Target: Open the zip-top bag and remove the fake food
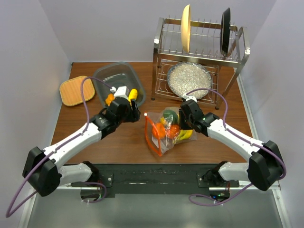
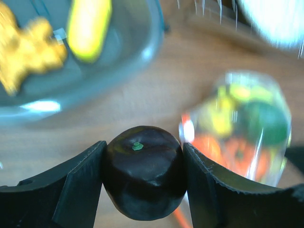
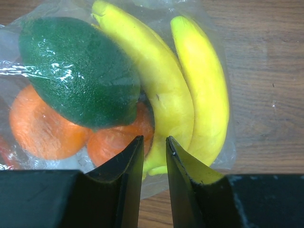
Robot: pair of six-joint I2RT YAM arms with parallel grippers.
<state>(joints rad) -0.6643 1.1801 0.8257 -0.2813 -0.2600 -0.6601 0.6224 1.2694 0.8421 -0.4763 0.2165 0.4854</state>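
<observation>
Fingers [image 2: 80,185] of the left gripper [image 2: 143,149] were clamped on a dark brown piece [image 2: 142,175] of fake food, round and glossy with a small green dot on top. The jaws stood about as wide as that piece, one pad pressed flat against each of its sides. In the top view this gripper [image 1: 134,110] hung above the table [image 1: 123,142], between the grey tub [image 1: 107,73] and the zip-top bag [image 1: 159,142], clear of both. A yellow piece [image 2: 88,26] and a blurred orange-yellow one [image 2: 26,47] lay inside the tub.

The right gripper [image 3: 154,140] was drawn in to a thin slit, its two dark fingertips slightly apart over one end of the bag, right beside the banana bunch [image 3: 204,85]. From above it [image 1: 183,114] sat at the bag's right side. The bag lay on the wood near the middle of the table, its orange-red zip strip [image 1: 149,133] turned toward the left arm. Still inside it, packed against each other, were the bananas, a large green piece [image 3: 80,71] and two orange pieces [image 3: 42,128] partly under the green one.
</observation>
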